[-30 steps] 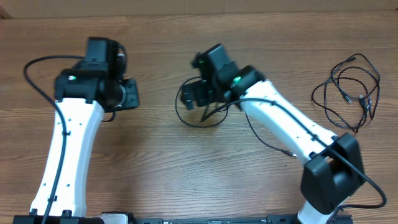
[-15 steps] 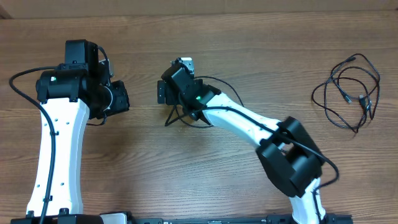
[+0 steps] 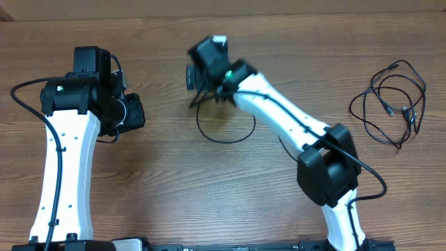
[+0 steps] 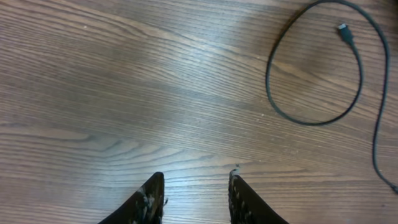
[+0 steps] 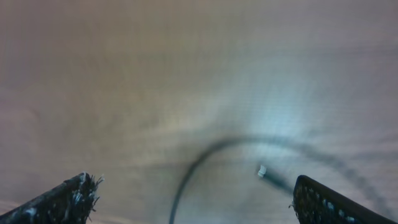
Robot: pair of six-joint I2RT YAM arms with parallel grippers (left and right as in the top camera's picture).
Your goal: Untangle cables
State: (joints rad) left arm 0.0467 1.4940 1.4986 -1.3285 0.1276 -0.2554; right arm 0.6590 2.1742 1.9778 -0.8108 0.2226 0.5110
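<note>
Right gripper (image 5: 191,183): jaws spread wide above the wood-grain table (image 3: 209,202), nothing between them. Lining up on a strand, I'd say.
Thin black looped cable (image 4: 311,123): flat just nearside of that gripper, near-round, slightly wider across, tail trailing away nearside-right.
Tangled black cable bundle (image 3: 387,104): well to its right, untouched.
Left gripper (image 4: 196,180): well to its left, fingers part-spread, empty, standing clear.

Cable loop (image 3: 223,141) left of cable tangle (image 3: 387,108)

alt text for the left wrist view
A thin black cable lies looped on the wooden table, upper right, plug end showing. The left hand shows two fingertips at the bottom edge, apart, holding nothing.
</note>
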